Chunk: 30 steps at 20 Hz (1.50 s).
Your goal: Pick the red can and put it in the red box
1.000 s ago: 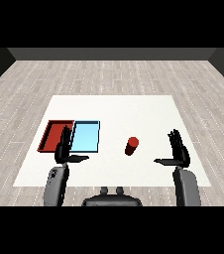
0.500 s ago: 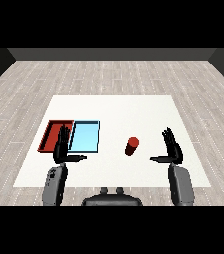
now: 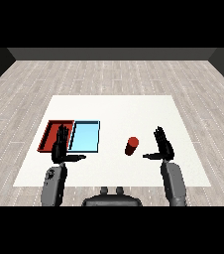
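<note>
The red can (image 3: 132, 146) stands upright on the white table, right of centre. My right hand (image 3: 162, 145) is open a short way to the can's right, fingers straight and thumb pointing toward it, not touching. The red tray (image 3: 51, 133) lies at the left, with the light blue tray (image 3: 87, 136) right beside it. Over the near edge where the two trays meet, my left hand (image 3: 61, 148) hovers open, partly covering the red tray's right side.
The white table (image 3: 114, 111) stretches well beyond the trays and the can. Grey wooden floor surrounds it on all sides.
My right hand has drifted left toward the red can, narrowing the gap. The left hand has drifted slightly left; the can and both trays have stayed where they were.
</note>
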Motion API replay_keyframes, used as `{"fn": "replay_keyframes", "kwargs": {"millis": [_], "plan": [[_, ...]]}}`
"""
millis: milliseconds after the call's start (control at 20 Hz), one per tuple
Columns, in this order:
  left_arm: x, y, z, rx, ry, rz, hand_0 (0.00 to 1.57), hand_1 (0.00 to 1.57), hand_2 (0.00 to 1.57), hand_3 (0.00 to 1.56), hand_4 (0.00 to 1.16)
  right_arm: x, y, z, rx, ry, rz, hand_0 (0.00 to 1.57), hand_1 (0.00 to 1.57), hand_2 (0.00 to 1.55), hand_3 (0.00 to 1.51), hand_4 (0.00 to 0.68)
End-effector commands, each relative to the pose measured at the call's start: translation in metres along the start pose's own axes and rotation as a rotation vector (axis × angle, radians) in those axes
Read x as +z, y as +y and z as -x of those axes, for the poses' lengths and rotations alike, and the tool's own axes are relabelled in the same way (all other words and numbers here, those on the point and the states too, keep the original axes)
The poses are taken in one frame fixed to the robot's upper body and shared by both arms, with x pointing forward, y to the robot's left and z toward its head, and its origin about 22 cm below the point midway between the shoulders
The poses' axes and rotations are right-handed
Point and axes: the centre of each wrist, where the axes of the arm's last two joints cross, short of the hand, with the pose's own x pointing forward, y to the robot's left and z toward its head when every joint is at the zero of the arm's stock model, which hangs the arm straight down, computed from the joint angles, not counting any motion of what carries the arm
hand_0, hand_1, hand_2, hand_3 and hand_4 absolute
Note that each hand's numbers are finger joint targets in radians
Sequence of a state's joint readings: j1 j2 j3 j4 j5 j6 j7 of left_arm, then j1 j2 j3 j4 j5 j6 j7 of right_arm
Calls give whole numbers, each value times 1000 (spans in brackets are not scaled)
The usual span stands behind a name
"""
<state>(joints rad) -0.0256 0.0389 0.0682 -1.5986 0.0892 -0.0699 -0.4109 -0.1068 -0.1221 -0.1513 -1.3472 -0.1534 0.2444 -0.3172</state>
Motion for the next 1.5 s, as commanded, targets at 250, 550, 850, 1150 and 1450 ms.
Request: {"fn": "replay_keyframes", "kwargs": {"millis": [250,550,850,1150,1450], "plan": [[2,7,11,-12,0,-19,0,0,0,0,0,-6,21,25,-56,40,-18,0,0,0,0,0],[-11,-2,-14,20,2,8,0,0,0,0,0,-12,31,56,-108,55,-35,0,0,0,0,0],[0,-7,4,31,8,-9,0,0,0,0,0,-12,45,62,-118,89,-42,0,0,0,0,0],[6,4,-13,10,1,14,0,0,0,0,0,-21,50,64,-135,104,-53,0,0,0,0,0],[-12,3,-7,-5,7,-9,0,0,0,0,0,-23,68,65,-138,128,-64,0,0,0,0,0]]}}
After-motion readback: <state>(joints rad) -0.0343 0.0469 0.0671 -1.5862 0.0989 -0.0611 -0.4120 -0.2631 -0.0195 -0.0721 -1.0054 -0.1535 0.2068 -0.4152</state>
